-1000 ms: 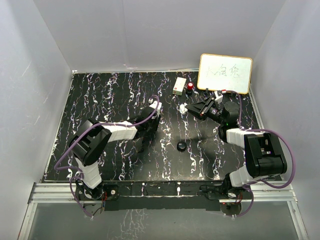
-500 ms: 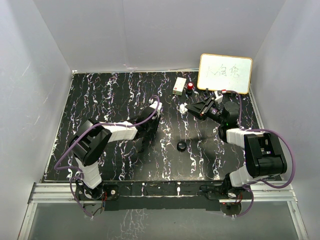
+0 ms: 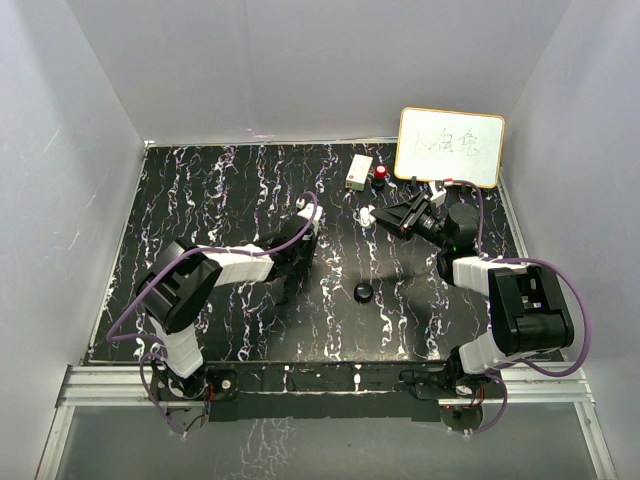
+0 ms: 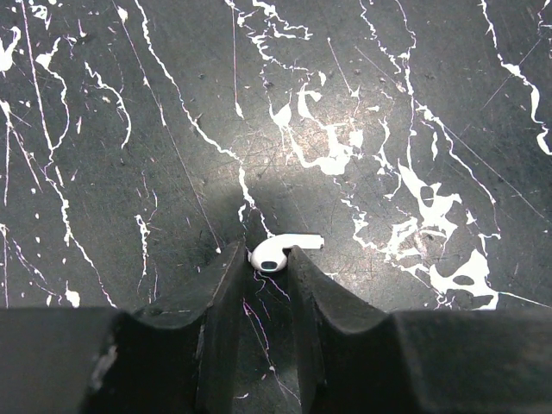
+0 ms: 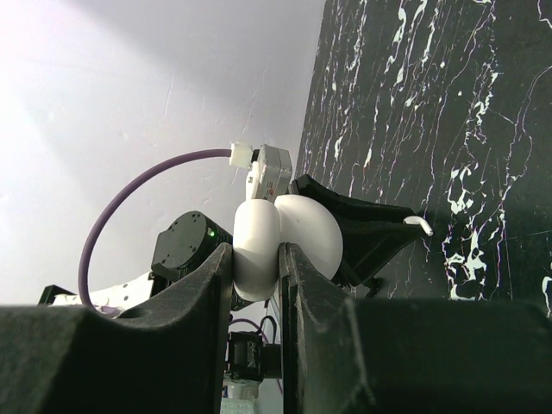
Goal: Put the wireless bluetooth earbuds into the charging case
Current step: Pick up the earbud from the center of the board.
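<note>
– did the left claw (image 4: pixel 268 256) move just then?
– its tips drew in until they pinched a white earbud (image 4: pixel 285 248) lying on the desk (image 4: pixel 388 103).
– and the charging case (image 5: pixel 297 237)?
– clamped in the right claw (image 5: pixel 256 259), toward the desk's far right. i'd guess carrying the bud across came next; the other one i couldn't spot.

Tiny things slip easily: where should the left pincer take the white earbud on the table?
By its rounded head, at a slant from above: the small white stemmed earbud lies flat on the black marbled table, stem sideways, and the left pincer flanks that head, probably its thickest part.
</note>
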Motion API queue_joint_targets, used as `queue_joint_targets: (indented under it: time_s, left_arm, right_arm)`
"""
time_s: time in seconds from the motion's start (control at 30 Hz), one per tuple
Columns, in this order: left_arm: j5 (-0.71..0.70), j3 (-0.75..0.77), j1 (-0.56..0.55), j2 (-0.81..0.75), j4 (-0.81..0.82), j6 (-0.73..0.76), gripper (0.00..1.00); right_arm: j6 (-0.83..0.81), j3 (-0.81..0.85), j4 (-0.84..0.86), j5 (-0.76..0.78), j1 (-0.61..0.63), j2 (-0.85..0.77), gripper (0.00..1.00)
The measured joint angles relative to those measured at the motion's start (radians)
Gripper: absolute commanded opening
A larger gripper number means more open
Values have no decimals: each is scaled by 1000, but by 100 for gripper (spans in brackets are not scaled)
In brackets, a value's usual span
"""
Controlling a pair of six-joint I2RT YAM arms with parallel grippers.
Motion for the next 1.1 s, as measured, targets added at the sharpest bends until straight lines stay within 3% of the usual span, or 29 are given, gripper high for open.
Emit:
queue_joint_targets:
  time_s: [0.17,0.67,1.1]
  left_arm:
    - [0,0,0,-1,0,0,12]
    - [-5,-3,0,-8,16,67,3]
    - [-7,-43,0,-90,350,283,0]
  right_arm:
    - [0,-1,2,0,-3,0,0]
    - [-13,-4,-13,-5,-3,29,0]
    - [-84,14,-134,-41,-2,56,0]
